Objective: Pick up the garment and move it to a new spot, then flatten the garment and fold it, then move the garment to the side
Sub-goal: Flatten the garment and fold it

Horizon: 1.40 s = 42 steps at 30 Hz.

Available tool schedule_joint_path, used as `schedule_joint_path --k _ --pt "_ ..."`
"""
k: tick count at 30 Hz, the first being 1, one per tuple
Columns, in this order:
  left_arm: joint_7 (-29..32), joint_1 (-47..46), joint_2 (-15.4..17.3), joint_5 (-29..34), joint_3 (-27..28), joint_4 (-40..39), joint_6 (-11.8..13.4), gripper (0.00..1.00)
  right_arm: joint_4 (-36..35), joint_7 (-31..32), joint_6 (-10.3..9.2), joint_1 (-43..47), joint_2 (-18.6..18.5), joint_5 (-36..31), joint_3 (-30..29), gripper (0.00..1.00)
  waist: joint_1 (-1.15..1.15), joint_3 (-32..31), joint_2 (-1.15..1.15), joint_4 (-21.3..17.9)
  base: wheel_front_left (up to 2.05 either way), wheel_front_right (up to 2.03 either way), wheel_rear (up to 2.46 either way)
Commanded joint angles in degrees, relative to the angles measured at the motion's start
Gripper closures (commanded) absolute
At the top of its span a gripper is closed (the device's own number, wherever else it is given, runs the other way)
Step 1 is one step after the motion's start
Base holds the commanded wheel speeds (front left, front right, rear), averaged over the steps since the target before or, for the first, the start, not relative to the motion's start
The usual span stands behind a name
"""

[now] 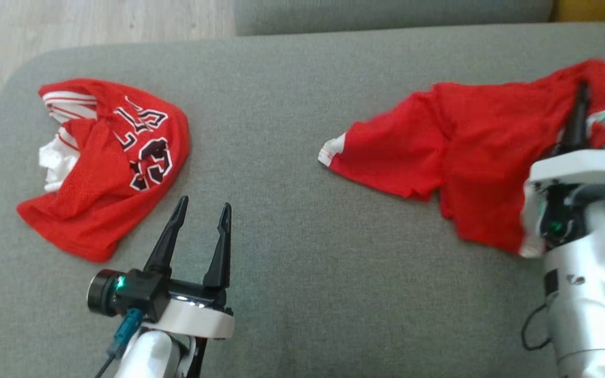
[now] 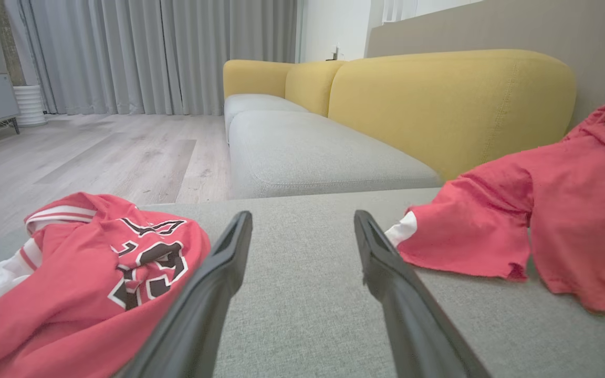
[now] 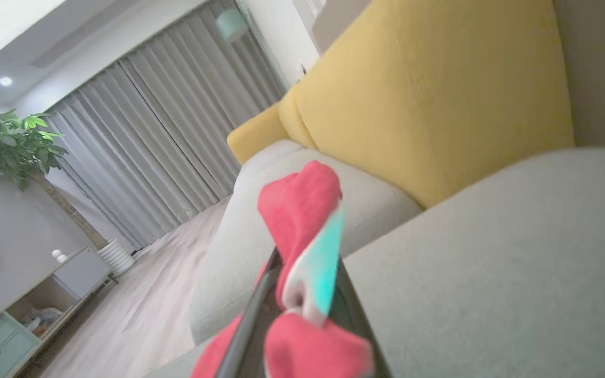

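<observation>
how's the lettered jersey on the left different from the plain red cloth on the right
The jersey bears black, white-outlined lettering and striped trim; the plain red cloth has none, only a white edge. The jersey lies crumpled, untouched, near the open left gripper; the plain red cloth is spread longer, one end pinched in the shut right gripper. Both are red; the jersey rests on the grey cushion, while the cloth's pinched end is held up.

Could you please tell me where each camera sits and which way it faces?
Head: up high, looking down on the grey seat, jersey and red cloth; left claw open, right claw shut on the cloth.
Left wrist: low over the seat, facing the yellow sofa; its own open fingers show.
Right wrist: tilted, facing sofa and curtains; its claw pinches the cloth.
Shared: both wrist views see the sofa.
</observation>
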Motion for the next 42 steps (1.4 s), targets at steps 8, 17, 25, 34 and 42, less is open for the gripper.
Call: schedule_joint_path --k 8,17,25,34,42 --pt "-0.5 0.8 -1.2 0.5 4.3 -2.1 -0.2 0.00 -15.0 5.0 -0.04 -6.0 -5.3 -14.0 -2.2 1.00 0.00 -3.7 0.00 1.3 0.00 0.00 0.00" --pt "-0.5 1.4 -2.1 0.9 4.8 -2.6 -1.2 0.00 -26.3 11.7 -0.04 -4.0 -8.4 -22.5 16.1 1.00 0.00 -3.0 0.00 4.3 0.00 0.00 0.00" --pt "-0.5 0.1 -2.4 1.7 4.2 -1.5 -2.4 0.00 -14.4 12.6 -0.04 1.1 -4.5 -22.9 38.6 0.66 0.00 -0.1 0.00 7.3 0.00 0.00 0.00" --pt "-0.5 -0.5 -2.6 2.1 4.4 -0.3 -2.7 0.00 -1.0 5.9 -0.04 1.1 -0.1 -17.9 49.0 0.00 0.00 -1.3 0.00 7.8 0.00 0.00 0.00" --pt "-0.5 1.3 -2.8 2.2 5.5 -1.1 -2.6 0.00 -4.1 0.7 -0.04 3.7 0.1 -14.6 40.0 0.00 0.00 -3.9 0.00 2.8 0.00 0.00 0.00"
